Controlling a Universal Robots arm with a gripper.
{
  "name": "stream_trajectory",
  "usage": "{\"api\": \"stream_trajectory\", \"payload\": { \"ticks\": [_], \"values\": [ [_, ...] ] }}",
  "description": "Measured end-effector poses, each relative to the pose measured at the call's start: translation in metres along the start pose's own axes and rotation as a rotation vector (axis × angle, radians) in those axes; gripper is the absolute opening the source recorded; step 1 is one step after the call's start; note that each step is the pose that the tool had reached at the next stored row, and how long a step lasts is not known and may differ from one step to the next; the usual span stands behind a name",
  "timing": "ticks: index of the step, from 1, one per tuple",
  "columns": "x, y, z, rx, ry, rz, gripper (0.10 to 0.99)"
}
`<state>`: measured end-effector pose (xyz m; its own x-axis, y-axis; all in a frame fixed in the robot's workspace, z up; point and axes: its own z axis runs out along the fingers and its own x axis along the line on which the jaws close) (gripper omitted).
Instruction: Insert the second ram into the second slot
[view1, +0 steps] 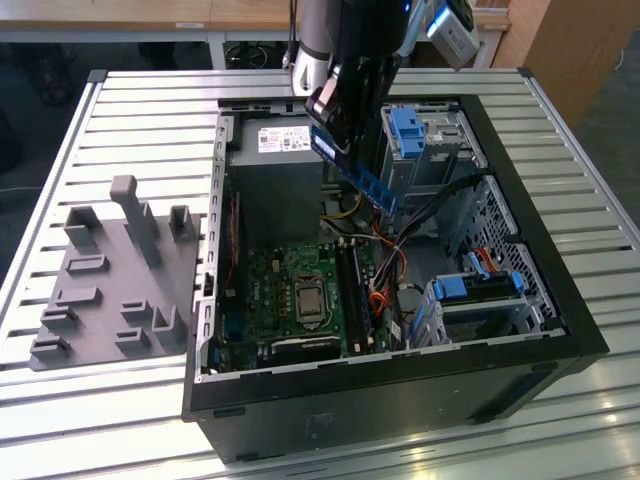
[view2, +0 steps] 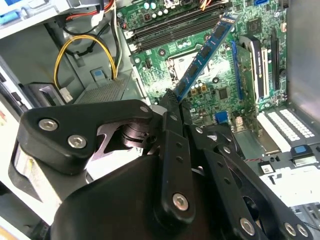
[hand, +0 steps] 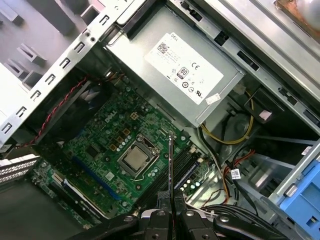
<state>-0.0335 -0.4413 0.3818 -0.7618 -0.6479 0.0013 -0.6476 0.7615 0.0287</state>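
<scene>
Holding the second ram (view1: 355, 172) pinched near its middle in the closed gripper (view1: 328, 125), tilted above the motherboard (view1: 290, 290). Risks jamming crooked or missing the memory slots (view2: 175, 25) if lowered at this slant.

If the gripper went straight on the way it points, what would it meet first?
Probably the motherboard near the memory slots. The memory stick clamped in the gripper leads and would touch down first, though depth is hard to judge.
</scene>
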Motion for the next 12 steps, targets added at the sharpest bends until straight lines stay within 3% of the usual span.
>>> {"api": "stream_trajectory", "payload": {
  "ticks": [12],
  "values": [
    [0.0000, 0.0000, 0.0001, 0.000, -0.0018, 0.062, 0.137]
  ]
}}
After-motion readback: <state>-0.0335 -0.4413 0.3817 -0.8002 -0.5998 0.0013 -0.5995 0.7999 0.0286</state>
